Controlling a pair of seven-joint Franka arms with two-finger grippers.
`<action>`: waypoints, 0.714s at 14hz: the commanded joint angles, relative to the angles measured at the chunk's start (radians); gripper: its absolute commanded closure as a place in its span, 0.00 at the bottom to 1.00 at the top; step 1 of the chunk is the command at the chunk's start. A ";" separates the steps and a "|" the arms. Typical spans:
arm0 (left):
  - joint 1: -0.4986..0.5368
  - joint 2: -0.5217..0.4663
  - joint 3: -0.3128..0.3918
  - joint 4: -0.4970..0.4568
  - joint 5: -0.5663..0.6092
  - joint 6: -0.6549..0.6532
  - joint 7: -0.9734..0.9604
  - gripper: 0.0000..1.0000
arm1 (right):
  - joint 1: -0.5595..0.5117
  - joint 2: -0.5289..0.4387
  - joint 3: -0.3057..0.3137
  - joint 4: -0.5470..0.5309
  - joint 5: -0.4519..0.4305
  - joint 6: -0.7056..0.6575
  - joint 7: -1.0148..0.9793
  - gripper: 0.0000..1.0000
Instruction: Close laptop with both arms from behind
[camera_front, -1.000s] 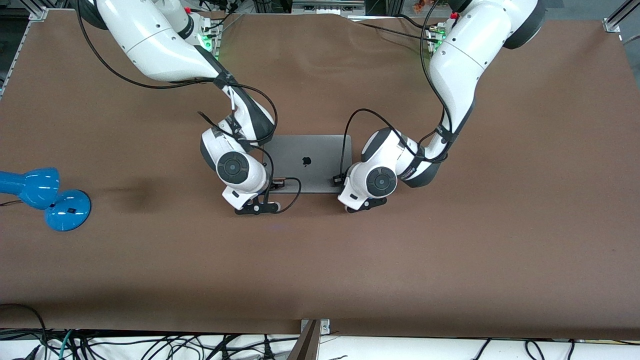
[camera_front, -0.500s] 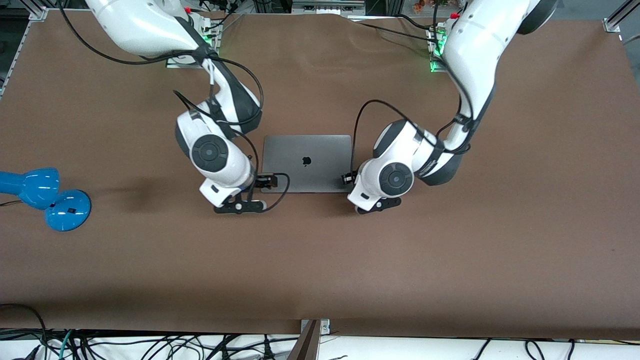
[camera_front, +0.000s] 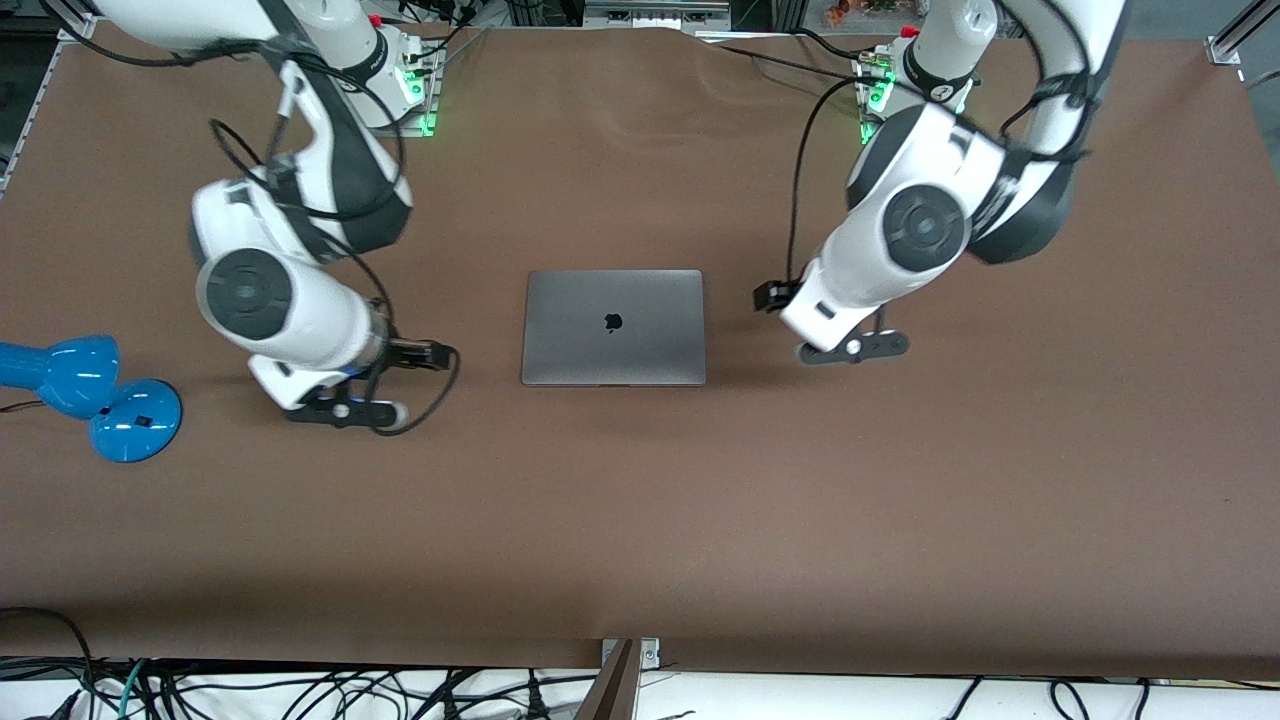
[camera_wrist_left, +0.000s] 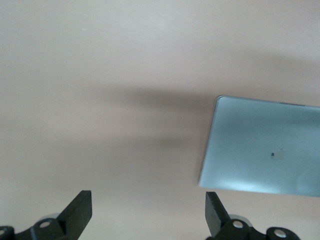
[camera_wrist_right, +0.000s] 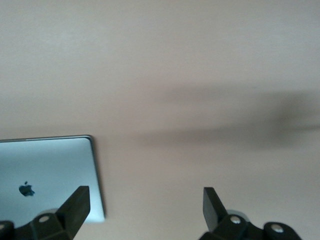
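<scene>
The silver-grey laptop (camera_front: 613, 327) lies shut and flat in the middle of the table, its lid with the black apple logo facing up. It also shows in the left wrist view (camera_wrist_left: 260, 147) and in the right wrist view (camera_wrist_right: 47, 172). My right gripper (camera_front: 418, 355) is open and empty, over bare table beside the laptop toward the right arm's end; it shows open in its wrist view (camera_wrist_right: 145, 207). My left gripper (camera_front: 772, 296) is open and empty, over bare table beside the laptop toward the left arm's end; it shows open in its wrist view (camera_wrist_left: 148, 215). Neither touches the laptop.
A blue desk lamp (camera_front: 95, 392) lies at the table edge at the right arm's end. The brown table (camera_front: 640, 520) stretches wide between the laptop and the front camera. Cables hang along the table's front edge.
Both grippers have pulled away from the laptop's front corners, each out toward its own end of the table, and the arms have risen. The laptop stays shut and has not moved.
</scene>
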 joint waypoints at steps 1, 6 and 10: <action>-0.008 -0.182 0.066 -0.174 0.027 0.015 0.101 0.00 | -0.033 -0.038 -0.017 0.061 0.000 -0.075 -0.071 0.00; -0.010 -0.364 0.151 -0.213 0.148 -0.106 0.169 0.00 | -0.079 -0.326 -0.141 -0.121 0.064 0.000 -0.132 0.00; 0.040 -0.437 0.183 -0.187 0.148 -0.156 0.307 0.00 | -0.091 -0.500 -0.207 -0.240 0.070 -0.080 -0.204 0.00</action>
